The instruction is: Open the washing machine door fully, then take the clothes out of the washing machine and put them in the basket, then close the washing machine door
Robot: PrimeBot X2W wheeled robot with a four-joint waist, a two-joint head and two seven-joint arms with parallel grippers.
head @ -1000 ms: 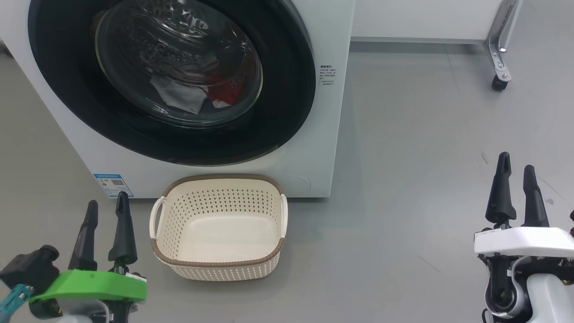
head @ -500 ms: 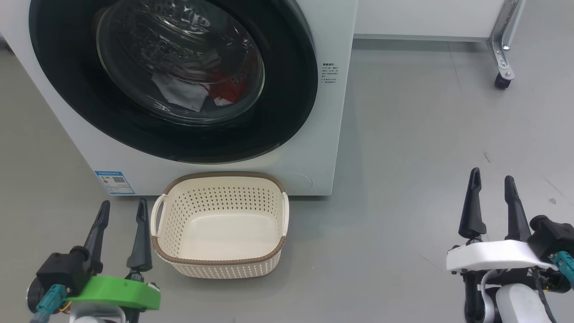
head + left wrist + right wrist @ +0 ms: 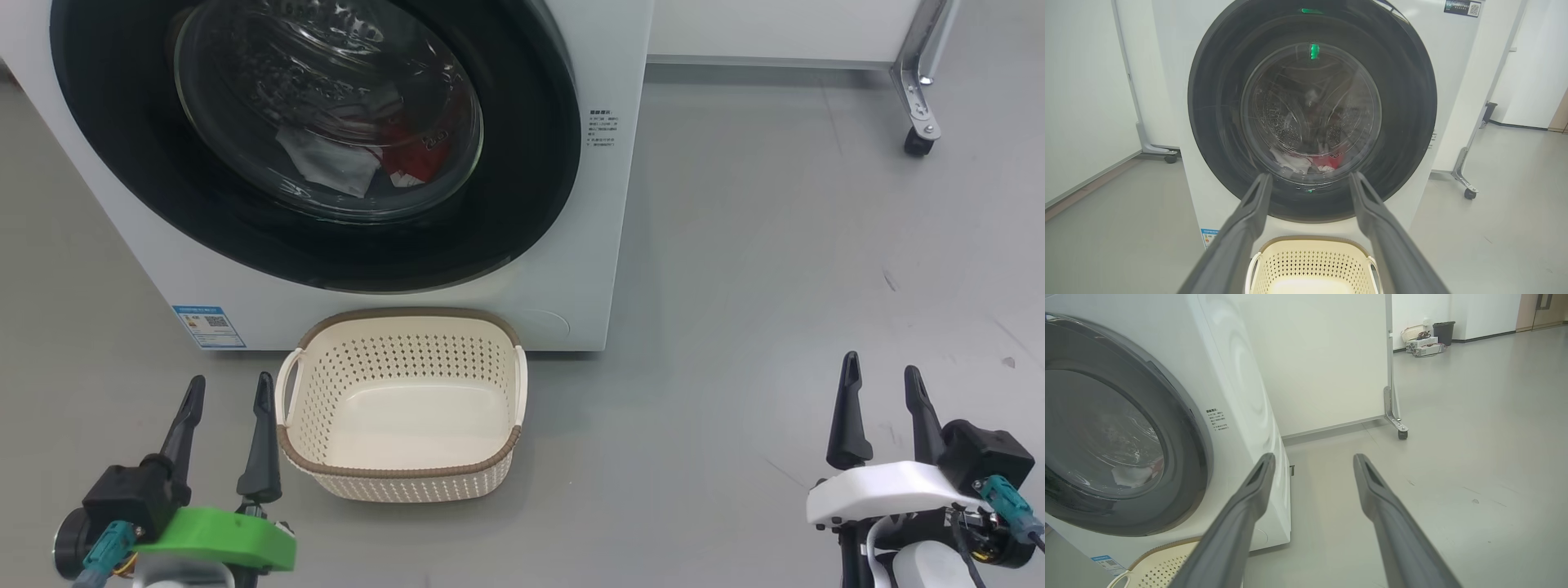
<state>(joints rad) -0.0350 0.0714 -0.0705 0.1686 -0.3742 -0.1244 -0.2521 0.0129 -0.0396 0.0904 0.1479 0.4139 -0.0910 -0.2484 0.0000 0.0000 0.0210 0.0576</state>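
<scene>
The washing machine door [image 3: 318, 98] is shut over the clothes [image 3: 359, 163].
The basket [image 3: 400, 328] is set just before the washing machine [image 3: 608, 245]; fingers of the left gripper [image 3: 229, 380] and right gripper [image 3: 881, 364] are spread, empty.

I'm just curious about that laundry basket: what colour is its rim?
Brown, on a cream perforated basket; the head view shows it best.

A white partition [image 3: 1323, 367] on a castered metal leg [image 3: 919, 102] stands on the grey floor [image 3: 775, 286].
</scene>
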